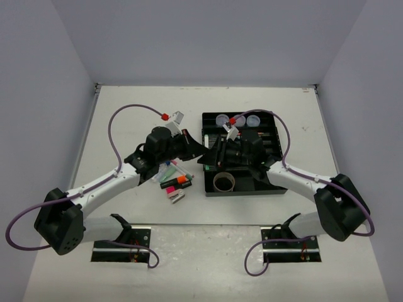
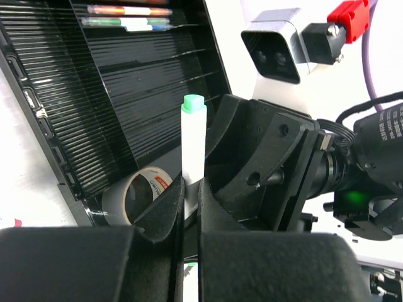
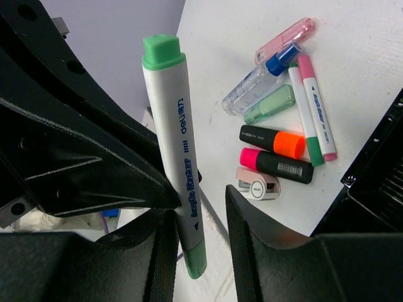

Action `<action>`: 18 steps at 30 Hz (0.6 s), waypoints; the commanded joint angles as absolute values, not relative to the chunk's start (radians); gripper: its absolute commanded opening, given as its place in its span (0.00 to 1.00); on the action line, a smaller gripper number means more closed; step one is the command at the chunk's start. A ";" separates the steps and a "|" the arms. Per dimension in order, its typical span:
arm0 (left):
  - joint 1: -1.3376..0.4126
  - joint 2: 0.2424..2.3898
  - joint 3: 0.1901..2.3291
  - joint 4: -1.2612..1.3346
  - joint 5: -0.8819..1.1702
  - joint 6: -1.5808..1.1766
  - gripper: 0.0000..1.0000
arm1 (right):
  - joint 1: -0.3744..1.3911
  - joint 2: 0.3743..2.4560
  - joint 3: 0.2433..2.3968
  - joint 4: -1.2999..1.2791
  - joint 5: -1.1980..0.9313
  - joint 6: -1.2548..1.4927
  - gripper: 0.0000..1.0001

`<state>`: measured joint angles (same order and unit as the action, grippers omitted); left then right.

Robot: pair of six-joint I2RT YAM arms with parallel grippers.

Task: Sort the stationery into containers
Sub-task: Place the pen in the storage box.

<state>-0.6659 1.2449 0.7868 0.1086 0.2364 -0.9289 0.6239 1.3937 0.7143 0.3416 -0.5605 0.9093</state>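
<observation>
Marker (image 2: 193,141) in left end effector (image 2: 191,211), near tray (image 2: 126,82) edge

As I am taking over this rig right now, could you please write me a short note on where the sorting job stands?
Left gripper: shut on the green-capped marker, held upright over the black tray.
Right gripper: open, fingers either side of the same marker, not yet clamped.
Done: tape roll, clear tubs and some pens are in the tray.
Left: the marker, plus the orange highlighter, pink highlighter, blue-capped bottle and other small items on the table beside the tray.
</observation>
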 commanded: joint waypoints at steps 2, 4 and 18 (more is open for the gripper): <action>-0.681 1.224 0.785 0.148 0.299 -0.882 0.00 | 0.621 1.359 0.758 0.345 -0.475 0.911 0.32; -0.681 1.227 0.793 0.113 0.287 -0.862 0.00 | 0.621 1.348 0.753 0.339 -0.463 0.906 0.30; -0.681 1.208 1.001 -0.310 -0.101 -0.724 1.00 | 0.595 1.384 0.753 0.309 -0.448 0.927 0.00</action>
<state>-0.6735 1.2461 0.8691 -0.0653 0.1240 -0.7985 0.6206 1.3718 0.7204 0.3028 -0.5181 0.9050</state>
